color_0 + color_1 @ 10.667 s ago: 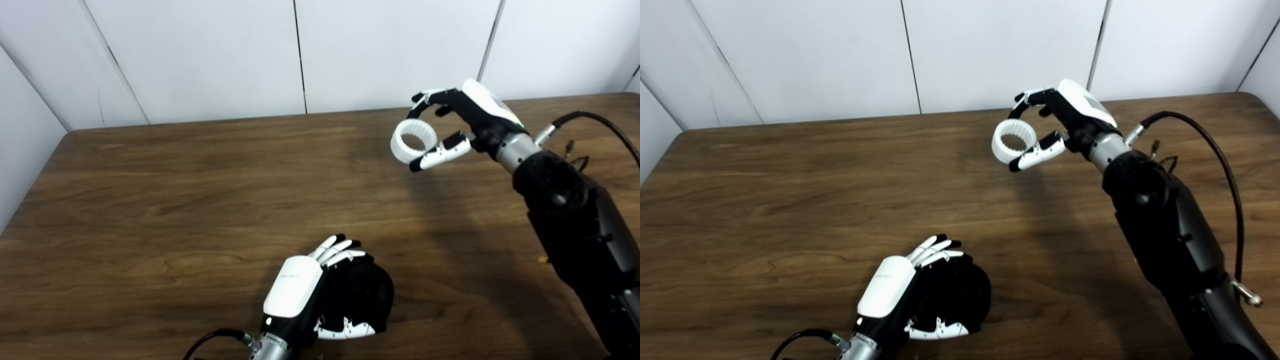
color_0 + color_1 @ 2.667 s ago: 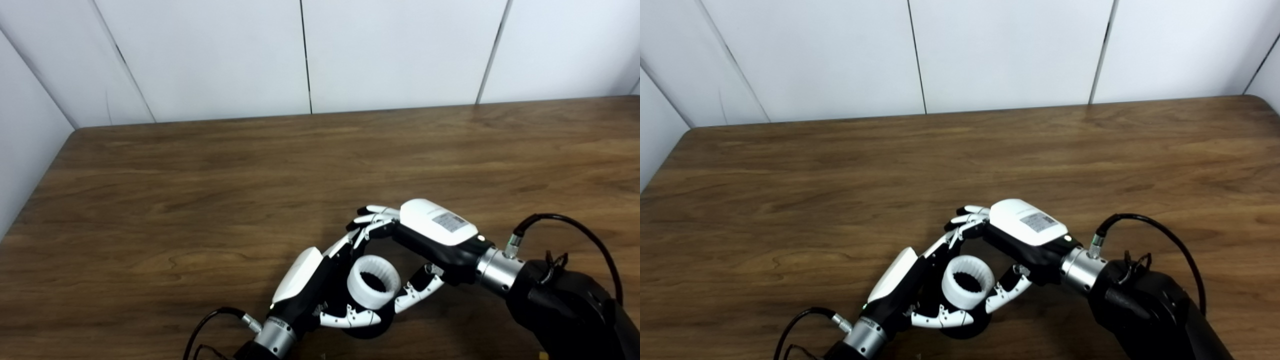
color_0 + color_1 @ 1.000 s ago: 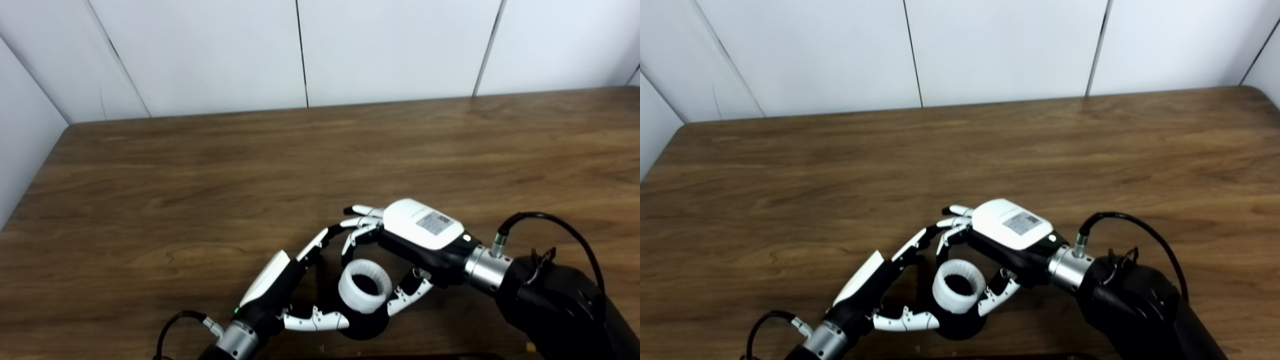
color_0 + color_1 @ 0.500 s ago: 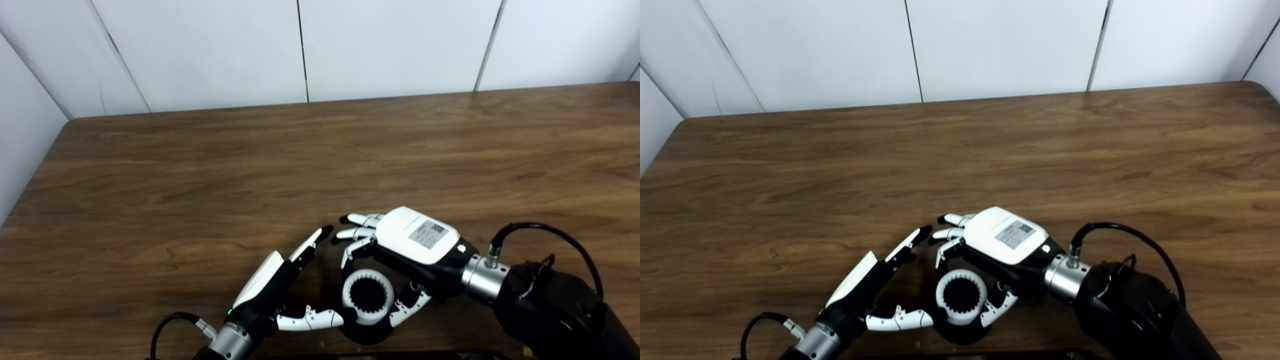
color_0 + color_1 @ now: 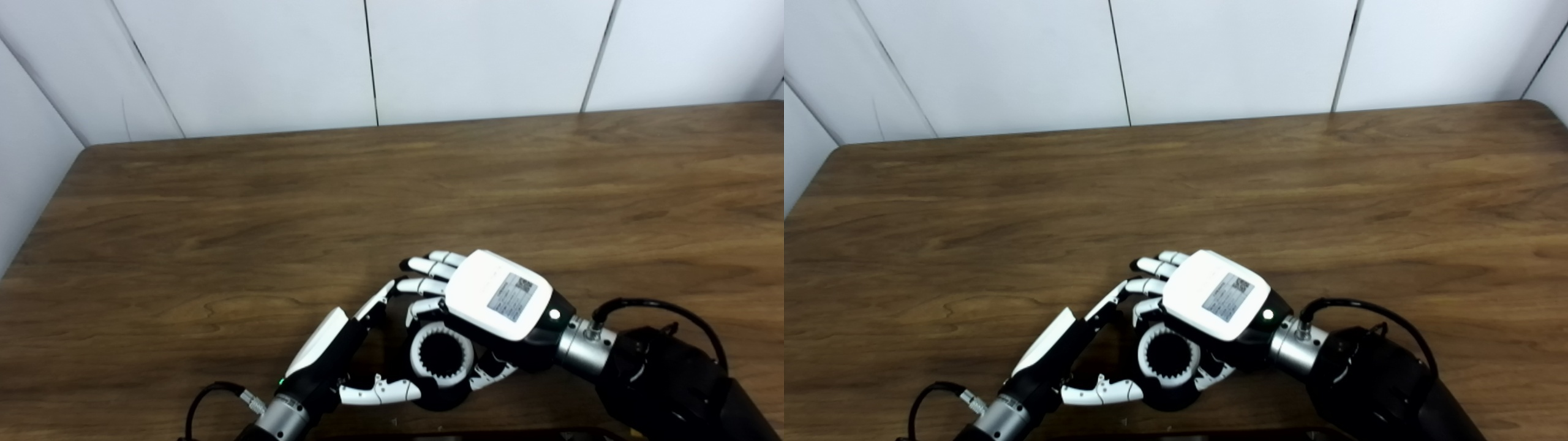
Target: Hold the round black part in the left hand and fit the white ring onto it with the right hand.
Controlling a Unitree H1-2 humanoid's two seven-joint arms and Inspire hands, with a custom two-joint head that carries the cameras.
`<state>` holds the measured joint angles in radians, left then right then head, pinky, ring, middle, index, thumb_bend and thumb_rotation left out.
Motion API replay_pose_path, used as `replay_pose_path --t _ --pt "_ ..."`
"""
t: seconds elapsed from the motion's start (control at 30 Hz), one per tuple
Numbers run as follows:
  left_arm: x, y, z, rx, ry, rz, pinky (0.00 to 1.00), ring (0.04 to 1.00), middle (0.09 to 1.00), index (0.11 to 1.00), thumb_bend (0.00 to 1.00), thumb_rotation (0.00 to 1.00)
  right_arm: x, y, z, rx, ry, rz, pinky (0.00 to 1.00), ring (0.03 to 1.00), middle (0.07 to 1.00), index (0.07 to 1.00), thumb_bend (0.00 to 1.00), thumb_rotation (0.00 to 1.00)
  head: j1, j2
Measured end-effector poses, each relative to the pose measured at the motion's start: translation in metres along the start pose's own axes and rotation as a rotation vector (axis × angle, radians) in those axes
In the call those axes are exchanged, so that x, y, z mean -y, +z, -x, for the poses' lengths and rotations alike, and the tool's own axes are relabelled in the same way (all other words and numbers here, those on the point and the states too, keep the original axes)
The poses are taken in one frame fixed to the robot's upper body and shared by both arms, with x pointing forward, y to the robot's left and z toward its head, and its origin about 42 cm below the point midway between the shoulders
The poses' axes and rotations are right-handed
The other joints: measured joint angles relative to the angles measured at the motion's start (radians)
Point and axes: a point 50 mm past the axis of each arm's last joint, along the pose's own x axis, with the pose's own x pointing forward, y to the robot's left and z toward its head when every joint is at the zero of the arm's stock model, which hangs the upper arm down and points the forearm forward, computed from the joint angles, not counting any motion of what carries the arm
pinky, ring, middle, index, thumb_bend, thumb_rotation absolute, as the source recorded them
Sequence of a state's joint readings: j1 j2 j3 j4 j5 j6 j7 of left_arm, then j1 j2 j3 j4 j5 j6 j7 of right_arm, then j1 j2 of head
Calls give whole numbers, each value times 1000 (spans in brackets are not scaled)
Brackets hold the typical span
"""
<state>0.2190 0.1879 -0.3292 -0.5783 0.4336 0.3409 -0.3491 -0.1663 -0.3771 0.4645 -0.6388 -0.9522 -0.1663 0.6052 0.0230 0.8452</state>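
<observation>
Right hand [image 5: 490, 300] is lying palm-down over the white ring [image 5: 441, 354], back plate with its printed label facing up. Its fingers [image 5: 429, 267] are spreading forward past the ring's far edge, only loosely curled; its thumb [image 5: 487, 380] is tucking in against the ring's near right side. Whether this hand is gripping the ring or just pressing on it, cannot tell — the palm is hiding the contact.

Left hand [image 5: 334, 349] is sitting just left of the ring, tilted on edge. Its fingers [image 5: 383, 295] are reaching up and forward, tips meeting the right hand's fingers, apart and not wrapped around anything. Its thumb [image 5: 380, 392] is stretching along the near side, tip touching the black part [image 5: 438, 399]. This hand is cradling rather than clasping.

The ring is sitting on top of the round black part, toothed inner wall showing, dark centre visible through its opening. The black part is showing only as a rim below and around the ring, resting on the brown wooden surface [image 5: 245, 208] near its front edge.

White panelled wall [image 5: 478, 55] is standing behind the surface.
</observation>
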Motion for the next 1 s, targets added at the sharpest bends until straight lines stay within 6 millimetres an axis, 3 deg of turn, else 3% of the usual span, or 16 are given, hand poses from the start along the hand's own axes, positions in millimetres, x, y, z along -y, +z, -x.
replay_pose_path --t 0.07,0.1,0.37,0.63,0.83,1.0 --pt "0 0 0 0 -1 0 1000 1000 1000 1000 1000 463 -1 -1 -1 -1 -3 0 872 939 866 607 741 210 5 0" --pt "0 0 0 -1 -1 0 1000 1000 1000 1000 1000 462 -1 -3 -2 -7 -5 -4 865 939 871 650 796 237 5 0" --pt "-1 2 1 -3 6 1 1000 1000 1000 1000 1000 455 -15 -18 -6 -76 77 -56 857 963 918 828 988 397 9 -3" --pt "-1 3 2 -16 9 10 1000 1000 1000 1000 1000 453 -23 -32 -6 -147 154 -253 875 999 998 987 1000 484 11 -3" --pt "-3 3 2 -10 15 11 963 1000 1000 1000 1000 438 -30 -48 2 -231 115 -517 902 1000 1000 1000 1000 578 14 -12" --pt "-6 -5 -1 16 88 56 931 1000 1000 1000 1000 501 -33 -60 13 -282 -37 -753 889 999 1000 1000 1000 665 17 -23"
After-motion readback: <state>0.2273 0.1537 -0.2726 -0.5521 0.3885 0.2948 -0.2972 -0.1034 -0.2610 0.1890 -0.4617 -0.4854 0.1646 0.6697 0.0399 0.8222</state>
